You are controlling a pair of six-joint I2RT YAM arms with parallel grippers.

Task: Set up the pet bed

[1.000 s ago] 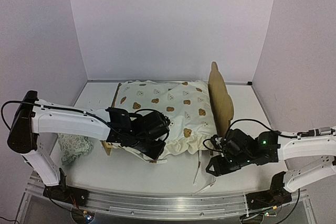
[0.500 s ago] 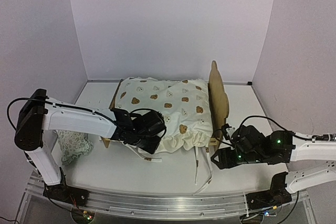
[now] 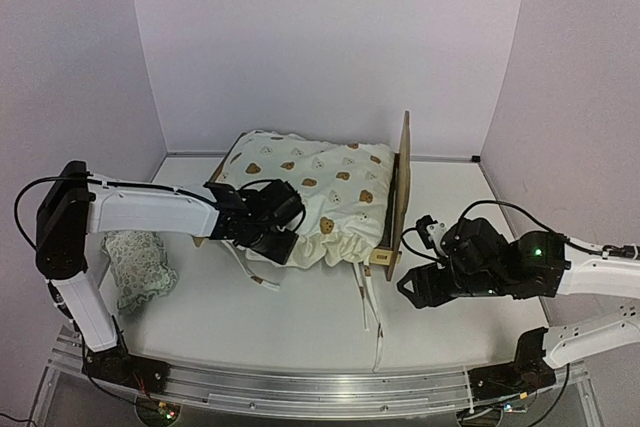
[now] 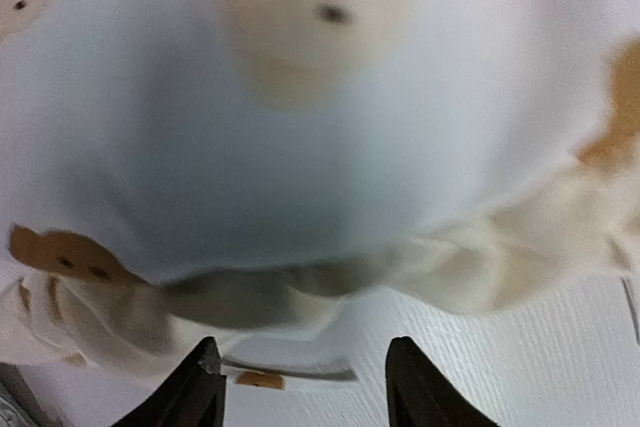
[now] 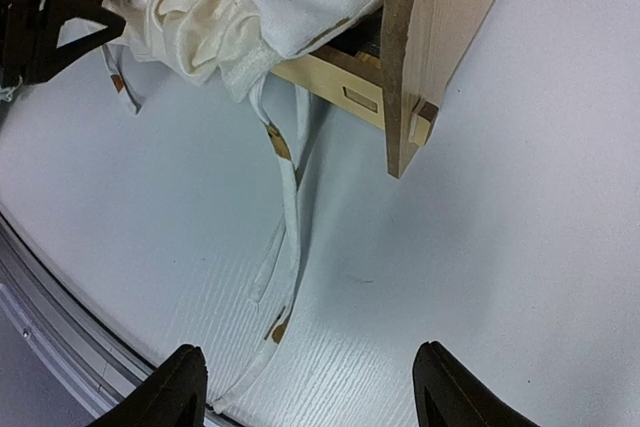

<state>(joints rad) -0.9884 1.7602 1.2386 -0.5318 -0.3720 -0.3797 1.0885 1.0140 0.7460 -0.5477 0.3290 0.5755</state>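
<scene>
The pet bed (image 3: 404, 185) stands level on the table, its plywood headboard upright at the right. A cream bear-print cover (image 3: 320, 182) lies bunched over it. My left gripper (image 3: 278, 237) sits at the cover's near-left edge. In the left wrist view it (image 4: 305, 389) is open, with only bare table and a tie strip (image 4: 290, 372) between the fingers and the blurred cover (image 4: 300, 127) close in front. My right gripper (image 3: 412, 282) hovers off the headboard's near corner. In the right wrist view it (image 5: 312, 392) is wide open over the table, apart from the headboard (image 5: 440, 37).
A pale floral pillow (image 3: 135, 267) lies at the left by the left arm's base. Long cover ties (image 3: 368, 297) trail over the table toward the near edge, also in the right wrist view as ties (image 5: 285, 237). The table's metal front rail (image 3: 300, 387) runs below.
The bed has turned and slid back on the table, headboard upright. The right gripper opened and rose. The left gripper opened at the cover's edge.
</scene>
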